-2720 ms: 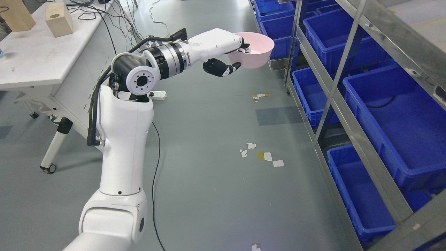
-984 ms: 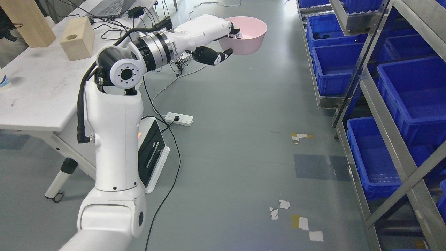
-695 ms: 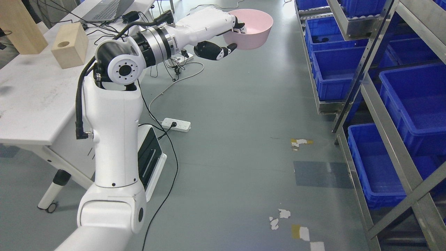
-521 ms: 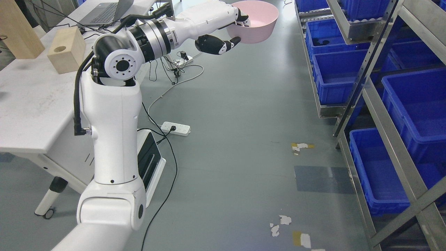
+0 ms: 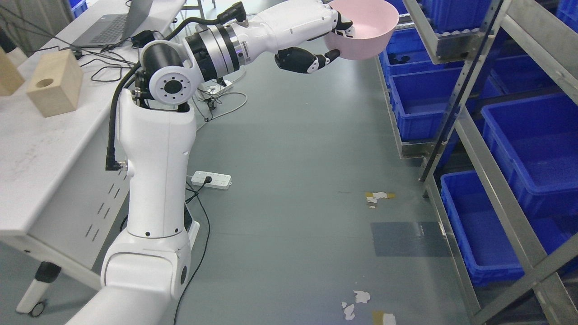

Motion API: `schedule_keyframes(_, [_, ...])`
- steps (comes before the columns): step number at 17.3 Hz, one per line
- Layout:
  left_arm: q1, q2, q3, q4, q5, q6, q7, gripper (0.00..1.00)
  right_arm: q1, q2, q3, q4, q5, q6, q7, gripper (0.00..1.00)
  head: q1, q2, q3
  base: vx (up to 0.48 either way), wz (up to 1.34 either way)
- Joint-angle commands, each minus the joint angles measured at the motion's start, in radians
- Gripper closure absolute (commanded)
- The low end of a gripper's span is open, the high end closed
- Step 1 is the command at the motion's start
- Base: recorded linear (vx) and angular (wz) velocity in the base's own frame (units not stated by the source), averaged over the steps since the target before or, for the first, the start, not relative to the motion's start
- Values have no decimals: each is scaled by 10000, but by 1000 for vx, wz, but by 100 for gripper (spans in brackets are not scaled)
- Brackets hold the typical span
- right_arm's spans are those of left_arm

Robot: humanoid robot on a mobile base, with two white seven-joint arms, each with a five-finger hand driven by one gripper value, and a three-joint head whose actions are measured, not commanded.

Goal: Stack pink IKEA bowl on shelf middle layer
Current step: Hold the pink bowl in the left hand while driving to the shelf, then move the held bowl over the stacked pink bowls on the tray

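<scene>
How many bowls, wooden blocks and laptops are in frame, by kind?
pink bowl: 1
wooden blocks: 2 (one cut off at the left edge)
laptop: 1
Total: 4

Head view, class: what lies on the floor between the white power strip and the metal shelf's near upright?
Mostly bare grey floor; the head view shows only torn tape scraps between the white power strip and the upright.
</scene>
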Motion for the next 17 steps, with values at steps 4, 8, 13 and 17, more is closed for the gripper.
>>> schedule_keyframes(4, [802, 174, -1873, 36, 279, -528, 321, 98, 237, -175, 0, -174, 0, 4, -14, 0, 0, 0, 0, 49, -652])
schedule_keyframes(8, [527, 174, -2058, 6, 586, -590, 321, 98, 237, -175, 0, -174, 0, 4, -14, 0, 0, 0, 0, 27, -1234])
schedule_keyframes(13, [-839, 174, -1109, 52, -177, -330, 16, 99, 237, -175, 0, -174, 0, 4, -14, 0, 0, 0, 0, 44, -1387])
schedule_keyframes(17, [-534, 174, -171, 52, -1850, -314, -706, 99, 237, -175, 0, -174, 0, 4, -14, 0, 0, 0, 0, 44, -1138])
